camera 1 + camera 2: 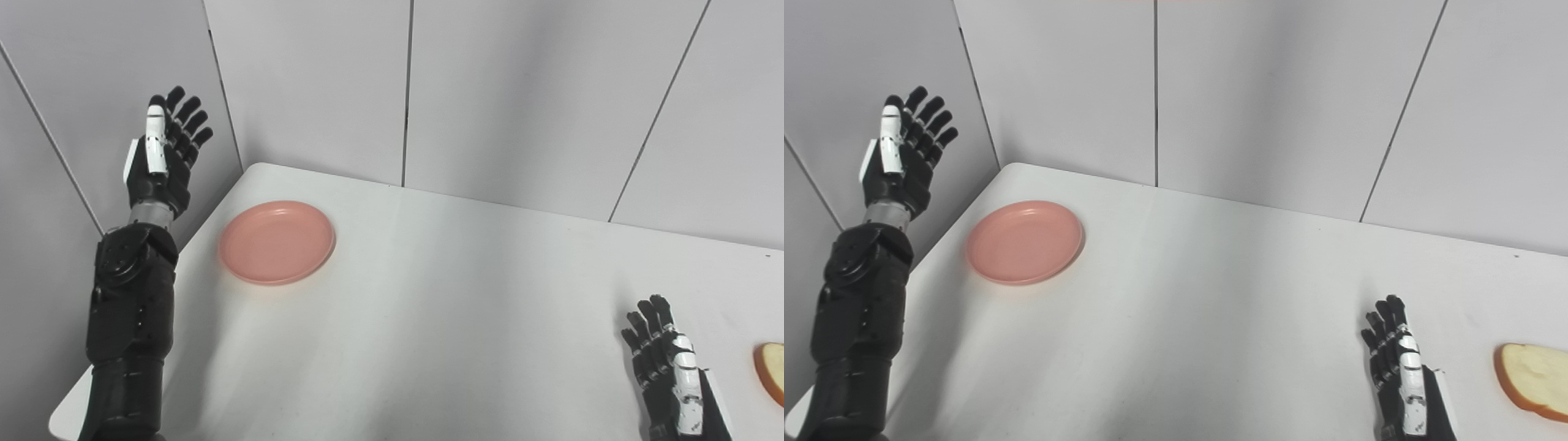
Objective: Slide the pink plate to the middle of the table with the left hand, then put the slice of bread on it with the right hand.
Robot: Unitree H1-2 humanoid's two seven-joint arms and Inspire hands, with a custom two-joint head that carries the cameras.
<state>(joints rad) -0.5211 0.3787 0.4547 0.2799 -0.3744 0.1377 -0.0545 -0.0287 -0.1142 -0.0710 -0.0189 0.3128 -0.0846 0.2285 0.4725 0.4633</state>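
The white tabletop fills most of the scene, a matte surface with rounded corners, set into a corner of grey panelled walls. On it sits 1 pink plate, round and shallow with a low raised rim and a smooth salmon-pink finish; it lies flat near the far left corner of the tabletop, well apart from the middle and carrying nothing. There is 1 slice of bread, pale cream in the crumb with an orange-brown crust along its edge, lying flat on the tabletop at the right side and cut off by the picture's edge. 2 arms come up from the bottom, both black with white panels. The left hand is raised high above the left edge of the tabletop, beside the wall, fingers spread wide and pointing upward, holding nothing and well clear of the plate. The right hand is low over the tabletop near the front right, fingers extended and apart, empty, just to the left of the bread without touching it.
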